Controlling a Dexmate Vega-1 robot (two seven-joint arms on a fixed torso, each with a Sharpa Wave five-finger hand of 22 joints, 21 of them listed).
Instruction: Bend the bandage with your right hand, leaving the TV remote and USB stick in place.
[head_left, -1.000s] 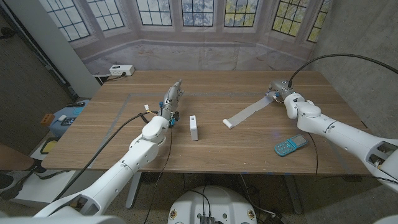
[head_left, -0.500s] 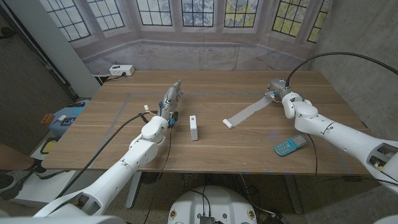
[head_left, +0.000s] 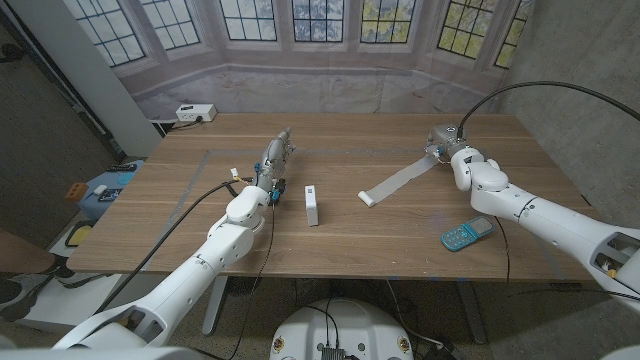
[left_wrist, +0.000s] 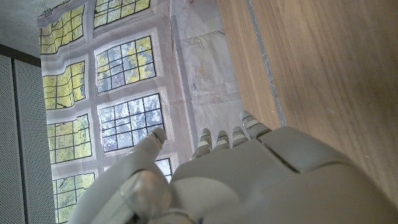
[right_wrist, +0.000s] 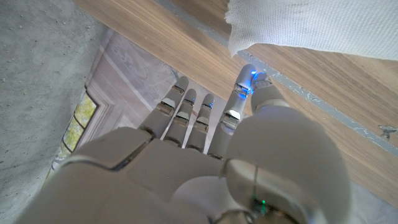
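My right hand (head_left: 445, 140) sits at the far end of the bandage (head_left: 398, 181); in the right wrist view my fingers (right_wrist: 186, 112) extend straight, side by side, the bandage's white edge (right_wrist: 311, 28) just beyond their tips. I cannot tell whether anything is pinched. The bandage lies flat, running diagonally toward the table's (head_left: 380, 240) middle. The TV remote (head_left: 467, 234) lies nearer the front edge, beside my right forearm. The white USB stick (head_left: 313, 204) lies centrally. My left hand (head_left: 275, 160) stands beside it, fingers straight, holding nothing.
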